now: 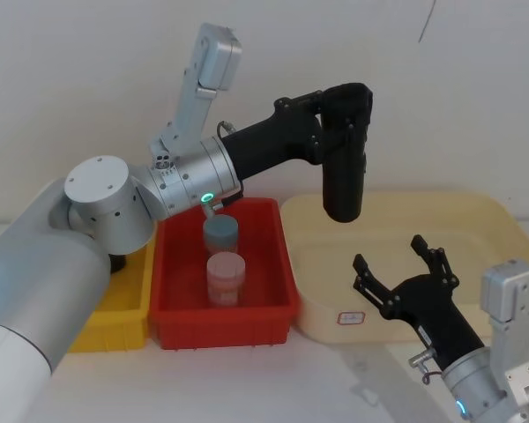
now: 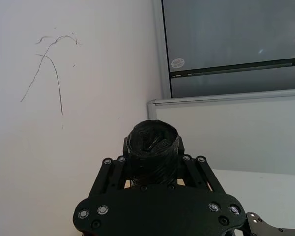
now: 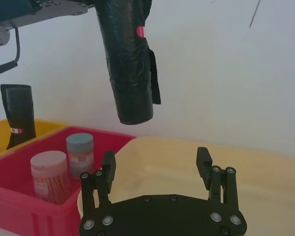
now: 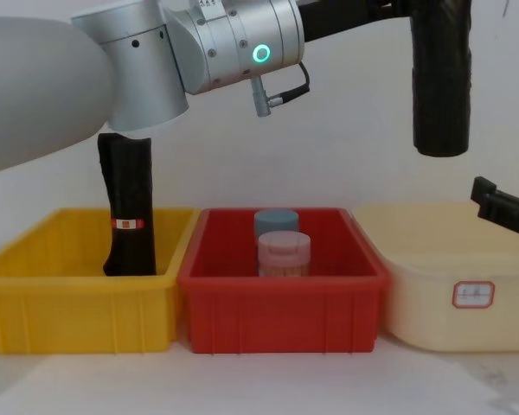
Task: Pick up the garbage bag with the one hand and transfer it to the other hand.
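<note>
Right gripper (image 1: 388, 256) nearest, jaws spread wide, empty, hovering over the near side of the cream tub (image 1: 322, 298), tips pointing up. Garbage bag (image 1: 344, 181) hangs upright above the tub's end next to the red bin (image 1: 220, 322), well clear of the tub rim. Left gripper (image 1: 339, 110) clamped on the roll's top end, lower half free. Roll looks light, fairly stiff as a cylinder, but slick film, slightly squashy, loose flap down one side. Likely best taken across the bare lower half, below the left gripper, firm squeeze. Plenty of open air above the tub between bag and right gripper; edges to mind are the tub rim below, red bin wall beside the tub, room wall behind the tub
</note>
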Available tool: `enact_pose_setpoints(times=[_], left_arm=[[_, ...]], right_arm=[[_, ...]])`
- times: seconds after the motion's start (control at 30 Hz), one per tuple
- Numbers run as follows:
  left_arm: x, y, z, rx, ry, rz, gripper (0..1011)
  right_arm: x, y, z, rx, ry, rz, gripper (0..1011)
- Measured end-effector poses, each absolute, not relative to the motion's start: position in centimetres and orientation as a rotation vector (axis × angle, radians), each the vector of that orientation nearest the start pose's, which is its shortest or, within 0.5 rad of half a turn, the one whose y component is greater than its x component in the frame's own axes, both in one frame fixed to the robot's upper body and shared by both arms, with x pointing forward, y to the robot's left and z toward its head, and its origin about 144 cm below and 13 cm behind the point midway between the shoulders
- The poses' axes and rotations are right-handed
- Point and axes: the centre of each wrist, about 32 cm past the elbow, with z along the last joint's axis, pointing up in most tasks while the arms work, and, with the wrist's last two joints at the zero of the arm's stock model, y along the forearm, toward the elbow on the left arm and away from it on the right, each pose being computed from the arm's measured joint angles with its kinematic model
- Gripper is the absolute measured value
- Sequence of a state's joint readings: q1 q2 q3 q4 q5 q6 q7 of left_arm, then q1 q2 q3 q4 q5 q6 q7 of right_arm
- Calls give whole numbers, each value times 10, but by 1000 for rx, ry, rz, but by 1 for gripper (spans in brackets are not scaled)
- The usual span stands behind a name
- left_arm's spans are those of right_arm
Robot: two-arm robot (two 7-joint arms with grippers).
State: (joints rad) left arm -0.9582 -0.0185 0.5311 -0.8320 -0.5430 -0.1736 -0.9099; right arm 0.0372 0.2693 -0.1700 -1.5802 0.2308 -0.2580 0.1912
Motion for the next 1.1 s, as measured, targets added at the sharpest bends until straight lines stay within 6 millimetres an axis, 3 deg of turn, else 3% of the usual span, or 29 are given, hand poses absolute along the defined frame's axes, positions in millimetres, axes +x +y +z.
enact_pose_setpoints(times=[1.1], left_arm=[[666,97,1319,-264,-208,259,436]], right_arm=[[489,-235,1167,176,-242,-1167,1000]])
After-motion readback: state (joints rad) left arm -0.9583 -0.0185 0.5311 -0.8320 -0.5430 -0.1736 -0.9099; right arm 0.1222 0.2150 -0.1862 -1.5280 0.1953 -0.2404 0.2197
